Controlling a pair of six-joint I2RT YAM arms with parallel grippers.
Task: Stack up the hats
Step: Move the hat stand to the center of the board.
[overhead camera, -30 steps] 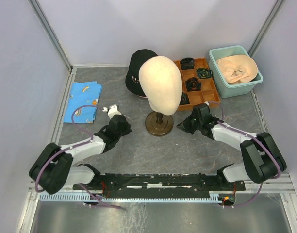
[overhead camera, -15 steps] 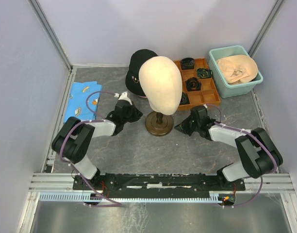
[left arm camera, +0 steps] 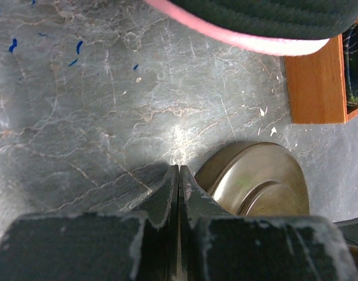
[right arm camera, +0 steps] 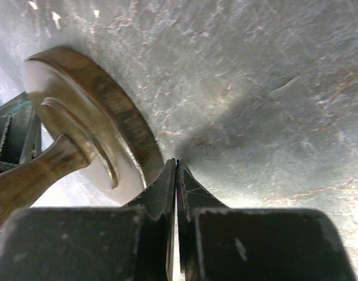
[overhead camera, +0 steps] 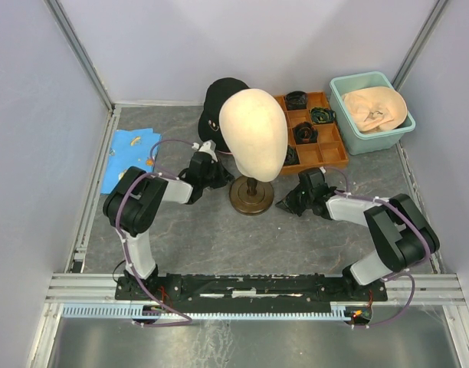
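Grey marbled desk (overhead camera: 219,238) between pale walls, and by my judgement no stack is begun: the black cap (overhead camera: 213,107) lies alone at the far side behind the mannequin head (overhead camera: 254,134), while a pale hat (overhead camera: 376,107) sits in the teal tub (overhead camera: 357,77) at far right. Just left of the tub, a wooden tray (overhead camera: 332,153) holds small dark items in its compartments. The left gripper (left arm camera: 179,175) and right gripper (right arm camera: 176,167), both clenched on nothing, flank the stand base (overhead camera: 251,195)

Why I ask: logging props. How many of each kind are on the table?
Teal plastic tub: 1
Soft fabric hats clearly seen: 2 (pink-edged black cap, beige hat in that tub)
Cream mannequin head on brown stand: 1
Brown wooden compartment tray: 1
Blue patterned cloth: 1
Total: 6, tray contents uncounted
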